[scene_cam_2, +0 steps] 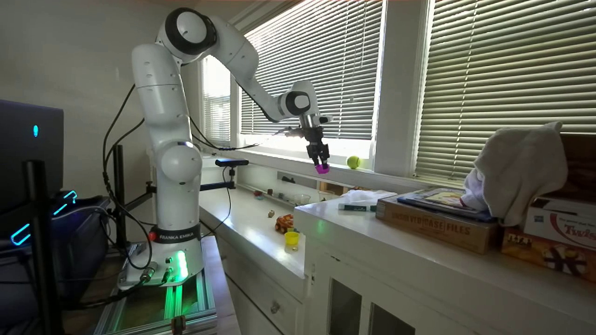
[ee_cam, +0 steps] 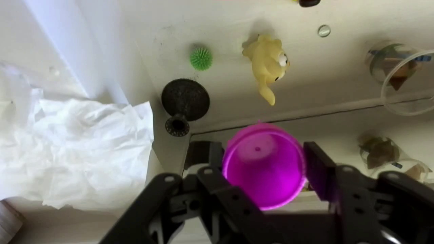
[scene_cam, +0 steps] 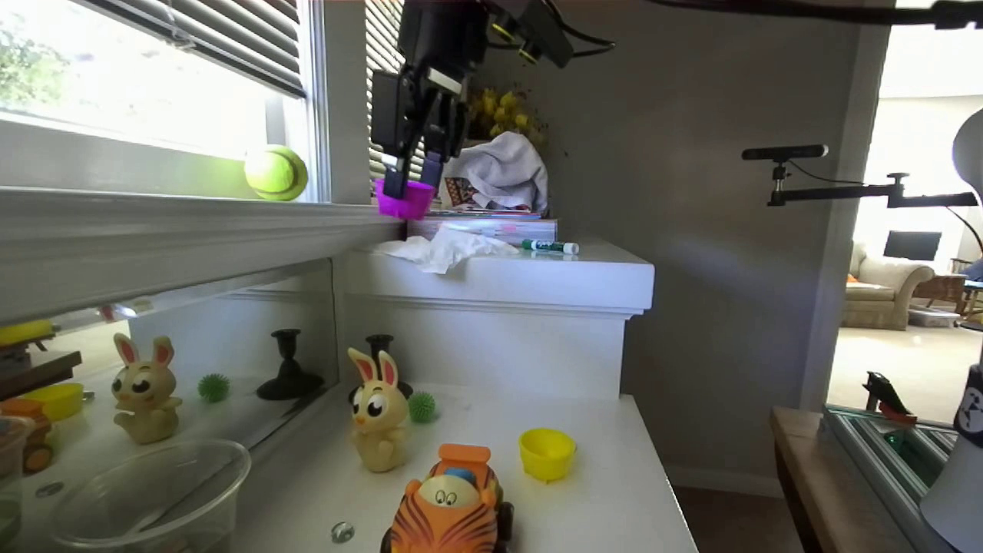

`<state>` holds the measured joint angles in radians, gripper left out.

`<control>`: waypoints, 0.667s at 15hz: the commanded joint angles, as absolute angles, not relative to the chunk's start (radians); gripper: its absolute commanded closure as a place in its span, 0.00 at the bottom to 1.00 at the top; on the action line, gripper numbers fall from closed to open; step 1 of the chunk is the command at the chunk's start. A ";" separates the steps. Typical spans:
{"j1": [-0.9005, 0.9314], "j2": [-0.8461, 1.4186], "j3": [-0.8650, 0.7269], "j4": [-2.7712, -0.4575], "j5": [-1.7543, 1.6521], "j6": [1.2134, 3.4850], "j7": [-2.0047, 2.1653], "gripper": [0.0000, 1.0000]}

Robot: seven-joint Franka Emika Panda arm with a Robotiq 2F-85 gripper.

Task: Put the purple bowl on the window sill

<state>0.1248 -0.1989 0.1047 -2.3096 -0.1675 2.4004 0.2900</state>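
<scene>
The purple bowl (scene_cam: 412, 206) is off any surface, between the two fingers of my gripper (scene_cam: 415, 178). It also shows in an exterior view (scene_cam_2: 322, 170). In the wrist view the bowl (ee_cam: 264, 169) has its open side facing the camera, and the fingers of the gripper (ee_cam: 265, 157) press on opposite sides of its rim. The window sill (scene_cam: 169, 226) runs below the window and blinds; it also shows in an exterior view (scene_cam_2: 393, 178). The bowl is near the sill's front edge; whether it is directly above the sill I cannot tell.
A tennis ball (scene_cam: 275, 173) sits on the sill. The white countertop block (scene_cam: 491, 284) bears crumpled paper (scene_cam: 453, 246), a marker (scene_cam: 550, 246) and books (scene_cam: 491, 228). Below are a toy rabbit (scene_cam: 382, 418), a candle holder (ee_cam: 185, 100), a toy car (scene_cam: 445, 507) and a yellow bowl (scene_cam: 547, 455).
</scene>
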 commanded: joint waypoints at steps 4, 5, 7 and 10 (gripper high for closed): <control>0.126 -0.082 0.123 -2.118 -0.120 2.354 0.185 0.64; 0.129 -0.066 0.127 -2.098 -0.124 2.359 0.174 0.64; 0.135 -0.033 0.137 -2.058 -0.129 2.360 0.155 0.64; 0.146 0.011 0.152 -2.008 -0.136 2.358 0.133 0.64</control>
